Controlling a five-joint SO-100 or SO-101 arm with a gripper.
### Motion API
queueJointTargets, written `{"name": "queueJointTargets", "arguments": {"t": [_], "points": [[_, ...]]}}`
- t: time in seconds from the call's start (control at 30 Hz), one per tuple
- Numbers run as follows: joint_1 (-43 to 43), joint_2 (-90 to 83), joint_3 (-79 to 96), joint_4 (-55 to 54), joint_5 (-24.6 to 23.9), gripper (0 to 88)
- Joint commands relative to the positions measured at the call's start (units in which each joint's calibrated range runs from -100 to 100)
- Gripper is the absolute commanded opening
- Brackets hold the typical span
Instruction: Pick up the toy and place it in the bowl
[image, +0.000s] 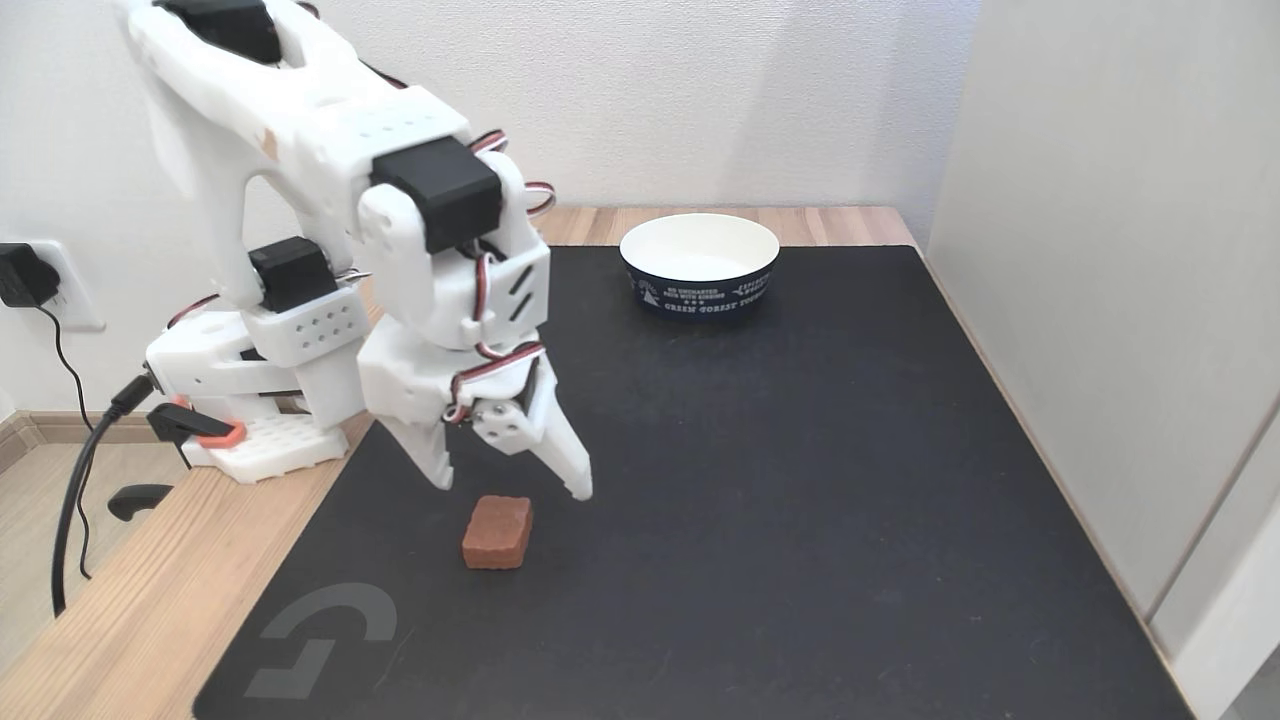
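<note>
The toy, a small reddish-brown block with a bumpy top, lies on the black mat near its front left. My white gripper hangs just above and behind it, pointing down and open, one fingertip on each side of the toy's far end. Nothing is held between the fingers. The bowl, white inside and dark navy outside with white lettering, stands empty at the back of the mat, well to the right of the arm.
The black mat covers most of a wooden table. The arm's base is clamped at the table's left edge, with cables and a wall plug beside it. A light wall panel runs along the right side.
</note>
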Motion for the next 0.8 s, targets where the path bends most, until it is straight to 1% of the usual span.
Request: {"name": "queueJointTargets", "arguments": {"t": [0.0, 0.3, 0.43, 0.67, 0.77], "points": [[0.5, -1.1, 0.1, 0.7, 2.2, 36.4], [0.9, -1.1, 0.1, 0.9, 2.2, 36.7], [3.7, -1.1, -0.1, 2.6, 2.2, 36.8], [4.4, -1.1, 0.0, -1.7, 2.3, 36.5], [4.5, -1.1, 0.0, -1.7, 2.8, 36.5]]}}
